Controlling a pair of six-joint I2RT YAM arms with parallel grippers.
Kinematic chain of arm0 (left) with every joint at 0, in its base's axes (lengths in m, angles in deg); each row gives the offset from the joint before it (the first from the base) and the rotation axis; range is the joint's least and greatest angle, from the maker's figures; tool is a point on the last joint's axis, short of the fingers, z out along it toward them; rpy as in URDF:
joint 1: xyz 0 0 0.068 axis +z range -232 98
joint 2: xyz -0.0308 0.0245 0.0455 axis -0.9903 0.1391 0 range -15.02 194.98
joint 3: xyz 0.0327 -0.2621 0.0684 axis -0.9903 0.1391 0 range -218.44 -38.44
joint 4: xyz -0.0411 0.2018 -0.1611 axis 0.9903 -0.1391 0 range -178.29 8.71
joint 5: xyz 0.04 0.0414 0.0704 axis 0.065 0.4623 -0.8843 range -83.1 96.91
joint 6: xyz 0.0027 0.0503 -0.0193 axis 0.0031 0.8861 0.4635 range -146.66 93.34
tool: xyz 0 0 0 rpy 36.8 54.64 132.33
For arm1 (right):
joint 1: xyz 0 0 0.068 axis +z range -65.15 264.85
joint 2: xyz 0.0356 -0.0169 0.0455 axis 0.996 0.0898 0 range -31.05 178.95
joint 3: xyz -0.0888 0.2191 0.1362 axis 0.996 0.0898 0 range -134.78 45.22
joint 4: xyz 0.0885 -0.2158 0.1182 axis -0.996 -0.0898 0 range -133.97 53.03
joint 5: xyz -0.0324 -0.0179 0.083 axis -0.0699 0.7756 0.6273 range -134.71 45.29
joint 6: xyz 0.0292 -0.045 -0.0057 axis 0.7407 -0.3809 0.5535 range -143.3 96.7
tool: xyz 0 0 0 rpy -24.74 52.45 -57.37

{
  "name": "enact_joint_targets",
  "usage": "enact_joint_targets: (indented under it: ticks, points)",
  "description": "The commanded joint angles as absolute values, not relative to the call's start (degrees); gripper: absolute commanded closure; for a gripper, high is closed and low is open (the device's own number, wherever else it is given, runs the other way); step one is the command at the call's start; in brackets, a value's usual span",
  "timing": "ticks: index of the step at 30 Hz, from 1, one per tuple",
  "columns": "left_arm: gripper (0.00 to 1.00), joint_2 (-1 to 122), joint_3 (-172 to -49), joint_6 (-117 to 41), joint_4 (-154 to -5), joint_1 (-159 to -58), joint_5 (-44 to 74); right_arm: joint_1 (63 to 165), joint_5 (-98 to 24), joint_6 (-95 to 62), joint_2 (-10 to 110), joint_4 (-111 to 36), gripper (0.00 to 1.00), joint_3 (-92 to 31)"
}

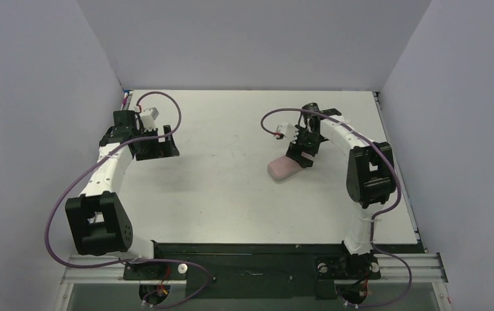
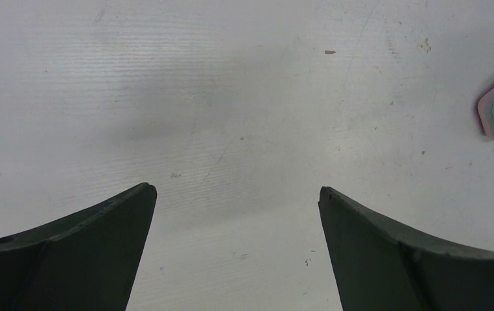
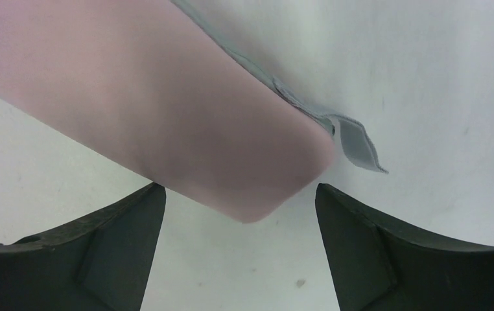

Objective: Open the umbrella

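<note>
The left gripper (image 1: 159,145) hovers over the left half of the matte white tabletop (image 1: 225,188), its two dark, wedge-shaped fingers (image 2: 102,246) spread wide with nothing between them. Beneath it the surface is finely ribbed and lightly scuffed (a few small specks too).

Right of centre lies a pale pink oblong sleeve (image 1: 284,170), smooth and soft-looking, with rounded ends. A thin grey-green trim runs along its edge and ends in a small flat fabric tab (image 3: 358,144). The pictures do not show whether the umbrella is inside it; no canopy, shaft or handle shows.

The right gripper (image 1: 300,155) points down over the sleeve's far end. Its fingers (image 3: 95,253) stand wide, one on each side of the rounded tip, not touching it.
</note>
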State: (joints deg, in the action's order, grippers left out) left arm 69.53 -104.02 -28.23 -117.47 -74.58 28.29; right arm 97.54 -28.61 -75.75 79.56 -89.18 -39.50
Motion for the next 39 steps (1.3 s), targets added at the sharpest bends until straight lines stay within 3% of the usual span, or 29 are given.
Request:
enact_joint_targets:
  ticks: [1, 7, 12, 18, 24, 35, 39]
  points:
    - [0.03, 66.33, -103.90, -28.92, -115.71, -73.56, 28.05, 103.22, -24.59, -83.62, 83.15, -90.71, 0.19, -45.90]
    - [0.03, 63.93, -102.61, -28.50, -116.35, -72.91, 28.22, 110.86, -20.43, -90.04, 82.98, -90.22, 0.20, -49.55]
    - [0.03, 62.02, -100.85, -28.63, -115.87, -72.70, 28.11, 110.59, -16.20, -85.16, 78.59, -90.19, 0.20, -49.04]
    - [0.03, 61.40, -97.66, -30.17, -110.53, -73.70, 30.72, 105.97, -16.48, -46.66, 73.62, -83.58, 0.20, -45.78]
    - [0.03, 69.08, -100.09, -28.48, -104.02, -89.13, 23.53, 95.23, -12.75, -25.30, 67.93, -77.12, 0.20, -34.39]
    - [0.00, 93.47, -110.68, -29.89, -91.07, -110.69, 18.25, 85.47, -13.74, -16.64, 58.81, -76.20, 0.18, -21.84]
    - [0.08, 98.16, -112.46, -30.21, -88.58, -116.02, 20.09, 83.77, -14.23, -16.37, 55.97, -76.48, 0.18, -19.20]
